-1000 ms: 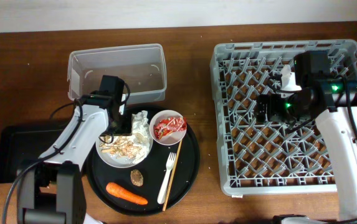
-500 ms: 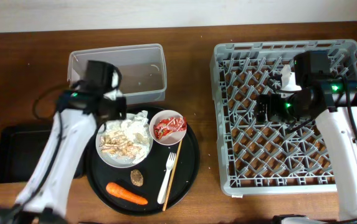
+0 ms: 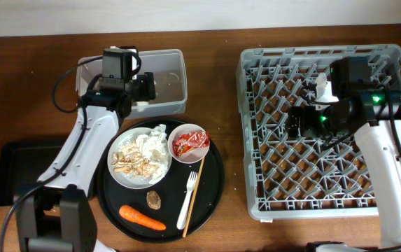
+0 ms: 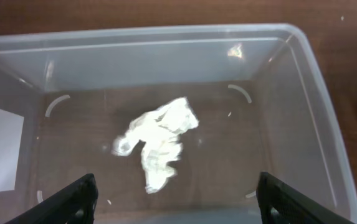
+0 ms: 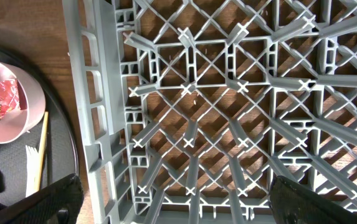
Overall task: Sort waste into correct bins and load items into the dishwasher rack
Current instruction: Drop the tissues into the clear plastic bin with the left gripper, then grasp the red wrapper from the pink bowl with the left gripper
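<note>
My left gripper (image 3: 146, 87) is open above the clear tub (image 3: 165, 66). In the left wrist view my left gripper (image 4: 178, 202) is open over a crumpled white napkin (image 4: 159, 140) that lies on the floor of the clear tub (image 4: 166, 40). A white plate (image 3: 159, 170) holds another napkin (image 3: 155, 140) and beige scraps (image 3: 130, 165). A pinkish bowl (image 3: 179, 154) holds a red-and-white wrapper (image 3: 190, 142). A fork (image 3: 189, 199), a carrot (image 3: 142, 218) and a brown lump (image 3: 153, 199) lie nearby. My right gripper (image 5: 172, 199) is open and empty over the grey rack (image 3: 256, 133). No cups show.
The plate, bowl, fork, carrot and lump sit on a large round black tray (image 3: 214, 185). A flat black rectangular tray (image 3: 8, 175) lies at the left edge. The right wrist view shows the rack's left wall (image 5: 94, 112), the bowl (image 5: 22, 112) and the fork (image 5: 35, 165).
My left arm moved from the plate up to the clear tub. A napkin now lies loose in the tub. The right arm has not moved.
</note>
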`<state>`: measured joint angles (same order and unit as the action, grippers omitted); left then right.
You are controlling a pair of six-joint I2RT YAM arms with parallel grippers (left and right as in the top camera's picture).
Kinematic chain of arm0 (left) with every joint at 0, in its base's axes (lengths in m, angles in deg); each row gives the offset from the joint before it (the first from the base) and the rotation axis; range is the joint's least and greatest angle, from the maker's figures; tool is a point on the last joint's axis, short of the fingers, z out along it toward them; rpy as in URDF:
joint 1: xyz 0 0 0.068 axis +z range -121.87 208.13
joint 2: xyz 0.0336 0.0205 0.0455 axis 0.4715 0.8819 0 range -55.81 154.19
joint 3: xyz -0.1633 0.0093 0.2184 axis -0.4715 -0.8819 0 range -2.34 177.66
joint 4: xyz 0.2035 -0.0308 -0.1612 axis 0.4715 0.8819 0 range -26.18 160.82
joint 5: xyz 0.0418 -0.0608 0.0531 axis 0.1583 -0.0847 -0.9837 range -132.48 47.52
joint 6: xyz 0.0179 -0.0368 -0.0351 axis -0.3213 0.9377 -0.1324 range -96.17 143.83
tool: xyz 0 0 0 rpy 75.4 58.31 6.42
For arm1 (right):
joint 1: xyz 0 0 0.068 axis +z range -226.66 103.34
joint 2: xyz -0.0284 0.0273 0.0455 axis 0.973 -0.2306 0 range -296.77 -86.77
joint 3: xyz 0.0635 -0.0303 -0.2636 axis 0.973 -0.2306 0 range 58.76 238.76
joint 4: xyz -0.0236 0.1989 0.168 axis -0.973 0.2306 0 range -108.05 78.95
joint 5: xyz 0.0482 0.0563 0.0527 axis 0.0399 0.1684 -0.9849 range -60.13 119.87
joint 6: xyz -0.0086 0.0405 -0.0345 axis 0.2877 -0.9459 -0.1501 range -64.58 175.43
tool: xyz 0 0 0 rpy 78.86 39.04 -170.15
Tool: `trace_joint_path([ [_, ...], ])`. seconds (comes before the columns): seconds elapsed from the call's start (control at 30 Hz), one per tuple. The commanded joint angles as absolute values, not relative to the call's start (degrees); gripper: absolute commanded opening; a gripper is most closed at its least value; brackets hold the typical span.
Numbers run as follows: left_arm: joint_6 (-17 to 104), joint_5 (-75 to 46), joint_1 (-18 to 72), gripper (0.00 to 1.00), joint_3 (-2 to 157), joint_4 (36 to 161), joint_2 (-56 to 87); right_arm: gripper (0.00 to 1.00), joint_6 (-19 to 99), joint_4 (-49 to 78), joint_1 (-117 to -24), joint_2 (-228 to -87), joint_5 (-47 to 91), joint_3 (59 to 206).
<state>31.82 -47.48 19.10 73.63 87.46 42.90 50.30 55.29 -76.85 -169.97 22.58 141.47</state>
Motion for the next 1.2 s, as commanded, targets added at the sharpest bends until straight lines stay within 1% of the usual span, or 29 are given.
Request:
trace_joint_path([
  [0.0, 31.7, -44.9, 18.8, 0.80, 74.8, 88.6, 39.4, 0.98, 50.9, 55.5, -77.1, -170.2, 23.3, 142.2],
  [0.07, 31.7, -34.8, 17.9, 0.66, 74.8, 92.5, 36.3, 0.98, 50.9, 55.5, -77.1, -170.2, 23.3, 142.2],
  [0.1, 31.7, -32.3, 17.0, 0.64, 74.8, 94.5, 35.8, 0.98, 50.9, 55.5, -77.1, -170.2, 23.3, 142.2],
  [0.17, 31.7, -31.3, 15.0, 0.64, 74.7, 97.7, 35.8, 0.98, 50.9, 55.5, -77.1, -170.2, 23.3, 142.2],
  [0.23, 31.7, -31.3, 9.8, 0.64, 73.7, 101.6, 36.7, 0.98, 50.9, 55.5, -77.1, -170.2, 23.3, 142.2],
  [0.43, 31.2, -33.7, 2.2, 0.65, 71.6, 102.7, 42.0, 0.98, 50.9, 55.5, -77.1, -170.2, 23.3, 142.2],
  [0.57, 29.9, -38.0, 1.4, 0.65, 71.6, 102.7, 47.0, 0.98, 50.9, 55.5, -77.1, -170.2, 23.3, 142.2],
  [0.73, 30.0, -37.8, 1.0, 0.65, 71.6, 104.0, 50.9, 0.98, 50.9, 55.5, -77.1, -170.2, 23.3, 142.2],
  [0.9, 29.7, -37.8, -0.8, 0.63, 71.6, 105.1, 51.5, 0.99, 50.9, 55.5, -77.1, -170.2, 23.3, 142.2],
  [0.97, 29.3, -37.8, -1.1, 0.53, 71.6, 105.1, 51.6, 0.98, 50.9, 55.5, -77.1, -170.2, 23.3, 142.2],
  [1.03, 29.3, -37.8, -1.1, 0.33, 71.6, 105.2, 52.0, 0.98, 50.9, 55.5, -77.1, -170.2, 23.3, 142.2],
  [1.1, 29.3, -37.8, -1.1, 0.18, 71.6, 105.5, 52.1, 0.98, 50.9, 55.5, -77.1, -170.2, 23.3, 142.2],
  [1.13, 29.3, -37.8, -1.1, 0.12, 71.6, 105.5, 52.1, 0.98, 50.9, 55.5, -77.1, -170.2, 23.3, 142.2],
  [1.17, 29.3, -37.8, -1.1, 0.11, 71.6, 105.5, 52.1, 0.99, 50.9, 55.6, -77.1, -170.2, 23.3, 142.2],
])
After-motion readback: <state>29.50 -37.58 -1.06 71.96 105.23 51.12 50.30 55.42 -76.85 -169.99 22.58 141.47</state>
